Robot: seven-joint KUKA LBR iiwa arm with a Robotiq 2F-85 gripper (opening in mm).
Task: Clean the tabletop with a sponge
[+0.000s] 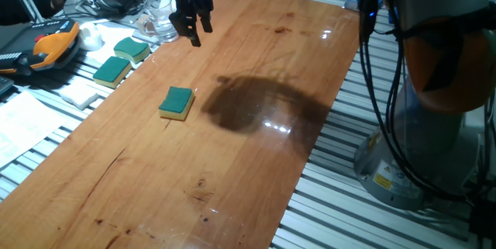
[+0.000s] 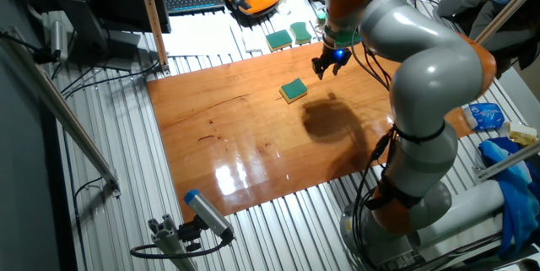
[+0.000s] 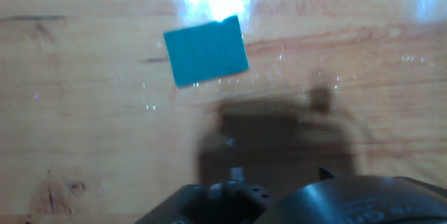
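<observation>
sponges lying on the bench (image 1: pixel 256 70): one, yellow-bodied with green top (image 1: pixel 177 102) | green pads sitting off the bench edge: two (image 1: pixel 113 70) (image 1: pixel 132 48) | white foam blocks resting beside them: one (image 1: pixel 80 92) | orange pendants showing: one (image 1: pixel 48 47) | arms working: one, carrying one gripper (image 1: pixel 193 25)
</observation>
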